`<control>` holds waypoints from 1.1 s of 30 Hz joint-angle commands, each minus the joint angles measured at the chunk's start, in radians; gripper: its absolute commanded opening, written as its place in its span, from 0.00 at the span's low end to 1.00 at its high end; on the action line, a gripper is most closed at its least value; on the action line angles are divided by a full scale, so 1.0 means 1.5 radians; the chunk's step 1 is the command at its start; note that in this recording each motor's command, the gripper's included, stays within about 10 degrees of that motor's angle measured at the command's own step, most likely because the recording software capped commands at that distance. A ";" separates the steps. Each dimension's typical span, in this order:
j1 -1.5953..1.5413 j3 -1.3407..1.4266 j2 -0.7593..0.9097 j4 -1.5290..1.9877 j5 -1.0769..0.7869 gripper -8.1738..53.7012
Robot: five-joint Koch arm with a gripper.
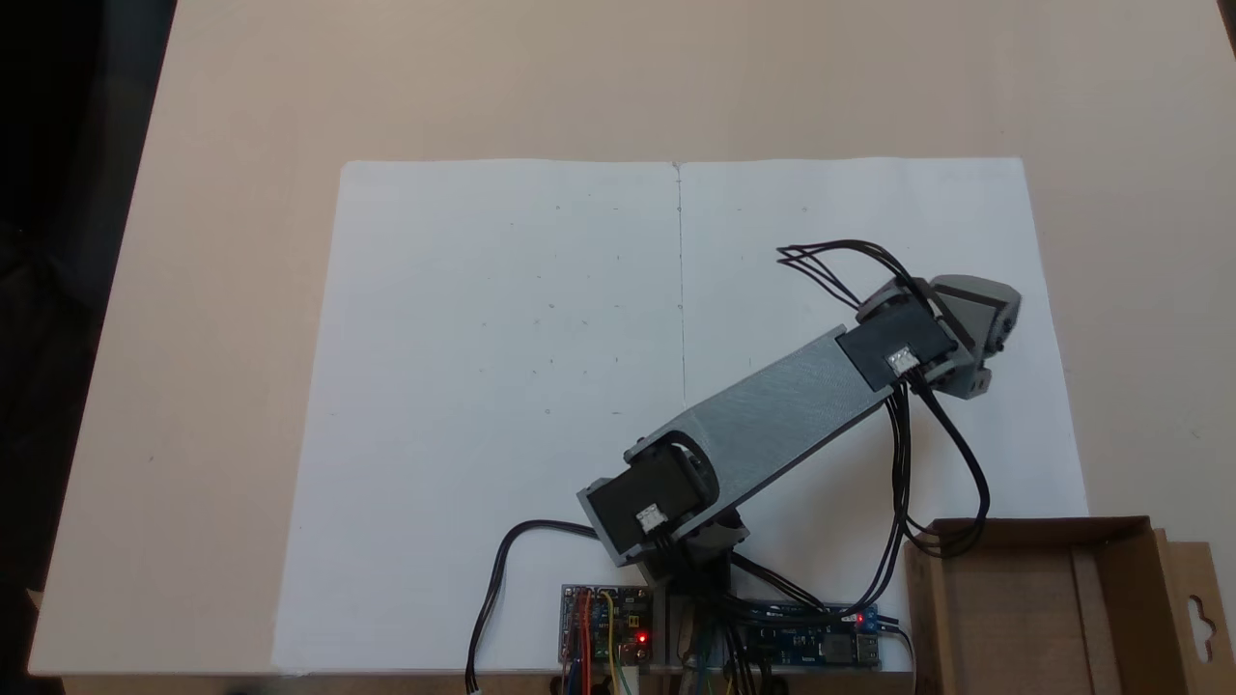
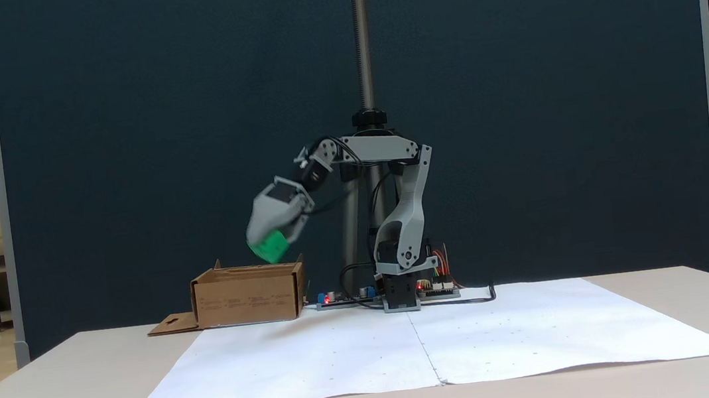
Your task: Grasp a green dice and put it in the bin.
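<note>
Gripper: in the side-on fixed view the gripper point(image 2: 271, 245) hangs tilted downward from the bent arm point(image 2: 406, 213), pinching the green dice point(image 2: 268, 247) between its jaws.
Green dice: held in the air, clear of the table, above the box and toward its right end in that view; whether it is over the opening or just in front of it is hard to judge from this angle.
Bin: the brown cardboard box point(image 2: 247, 296) sits on the table left of the arm's base in the side-on view, with a flap point(image 2: 172, 324) lying flat at its left; seen from above, the box point(image 1: 1004, 618) is at the lower right corner, its flap with the hang-hole cutout point(image 1: 1195, 603) at the far right.
Arm from above: the grey arm point(image 1: 772, 410) reaches up and right, and its wrist covers whatever it carries.
In the way: black cables point(image 1: 927, 463) loop from the wrist down over the box's near wall.
Other things: 2 circuit boards point(image 1: 606, 637) with red lights stand by the base.
Surface: 2 white paper sheets point(image 1: 502, 386) joined at a centre seam on a beige table point(image 1: 241, 145).
Room: a dark blue partition point(image 2: 155, 148) and a metal pole point(image 2: 362, 31) stand behind.
</note>
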 commanded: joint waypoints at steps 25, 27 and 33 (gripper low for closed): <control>0.541 -0.142 -0.176 -0.109 0.041 0.33; 0.536 -0.121 -0.180 -0.110 0.041 0.33; 0.510 -0.081 -0.183 -0.108 0.043 0.66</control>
